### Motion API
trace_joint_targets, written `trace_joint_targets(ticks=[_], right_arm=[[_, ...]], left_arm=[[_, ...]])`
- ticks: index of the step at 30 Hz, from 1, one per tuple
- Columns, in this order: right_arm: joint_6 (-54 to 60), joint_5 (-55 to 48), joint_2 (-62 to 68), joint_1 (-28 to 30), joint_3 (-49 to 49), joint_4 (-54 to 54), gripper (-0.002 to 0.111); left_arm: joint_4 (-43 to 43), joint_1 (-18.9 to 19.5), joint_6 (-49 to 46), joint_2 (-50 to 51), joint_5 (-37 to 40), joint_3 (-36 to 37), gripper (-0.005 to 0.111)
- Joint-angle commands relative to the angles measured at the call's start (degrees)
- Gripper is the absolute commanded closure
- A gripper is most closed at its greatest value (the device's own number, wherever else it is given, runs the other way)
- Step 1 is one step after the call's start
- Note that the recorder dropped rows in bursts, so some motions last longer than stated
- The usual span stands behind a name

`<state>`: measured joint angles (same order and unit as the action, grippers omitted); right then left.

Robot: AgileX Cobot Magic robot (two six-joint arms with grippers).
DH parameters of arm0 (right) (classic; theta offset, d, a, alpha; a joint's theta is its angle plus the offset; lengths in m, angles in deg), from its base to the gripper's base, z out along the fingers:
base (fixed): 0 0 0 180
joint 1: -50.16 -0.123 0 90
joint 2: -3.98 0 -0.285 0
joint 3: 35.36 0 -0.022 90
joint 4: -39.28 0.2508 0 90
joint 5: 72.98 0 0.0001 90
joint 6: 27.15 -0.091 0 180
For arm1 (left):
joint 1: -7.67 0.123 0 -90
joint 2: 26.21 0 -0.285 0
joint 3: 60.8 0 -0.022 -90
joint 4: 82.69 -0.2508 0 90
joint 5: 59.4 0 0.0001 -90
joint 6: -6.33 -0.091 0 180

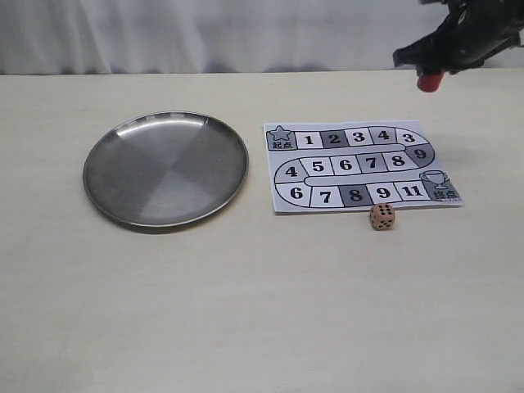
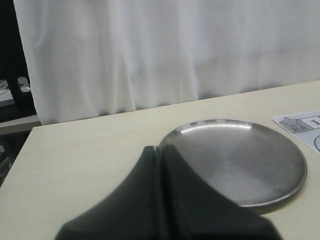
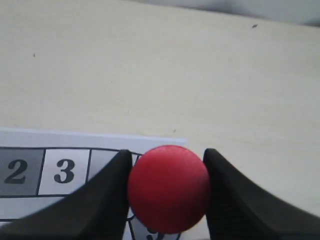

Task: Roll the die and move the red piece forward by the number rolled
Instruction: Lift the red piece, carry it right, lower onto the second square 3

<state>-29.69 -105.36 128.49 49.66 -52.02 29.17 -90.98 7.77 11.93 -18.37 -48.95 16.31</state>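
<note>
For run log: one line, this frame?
right end effector: shut on red piece, aloft | left end effector: shut | die: beside board

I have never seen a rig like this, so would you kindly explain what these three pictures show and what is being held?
It is a robot with two arms, each ending in a pinching tool. The wide picture is from a camera off the arms; the others from each wrist. On the table lie a metal plate, a numbered paper game board and a die beside it. The right tool is shut on a red piece, held in the air. The left tool is shut and empty.
</note>
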Motion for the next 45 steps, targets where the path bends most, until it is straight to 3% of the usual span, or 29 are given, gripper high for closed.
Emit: trace_joint_targets(ticks=[1, 8, 19, 40, 42, 43, 45], right_arm=[[-0.1, -2.3, -3.8, 1.0, 0.0, -1.4, 0.104], [-0.1, -3.7, -1.8, 2.8, 1.7, -1.3, 0.104], [0.4, 5.2, 8.0, 3.0, 8.7, 2.8, 0.104], [0.4, 3.2, 10.1, 3.0, 8.9, 7.1, 0.103], [0.4, 3.2, 10.1, 3.0, 8.9, 7.1, 0.090], [0.4, 2.8, 10.1, 3.0, 8.9, 7.1, 0.072], [0.4, 2.6, 10.1, 3.0, 8.9, 7.1, 0.055]], left_arm=[[0.0, -0.1, 0.1, -0.1, -0.5, 0.1, 0.107], [0.0, -0.1, 0.1, -0.1, -0.5, 0.1, 0.107], [0.0, -0.1, 0.1, -0.1, -0.5, 0.1, 0.107], [0.0, -0.1, 0.1, -0.1, -0.5, 0.1, 0.107], [0.0, -0.1, 0.1, -0.1, -0.5, 0.1, 0.107], [0.0, -0.1, 0.1, -0.1, -0.5, 0.1, 0.107], [0.0, -0.1, 0.1, -0.1, -0.5, 0.1, 0.107]])
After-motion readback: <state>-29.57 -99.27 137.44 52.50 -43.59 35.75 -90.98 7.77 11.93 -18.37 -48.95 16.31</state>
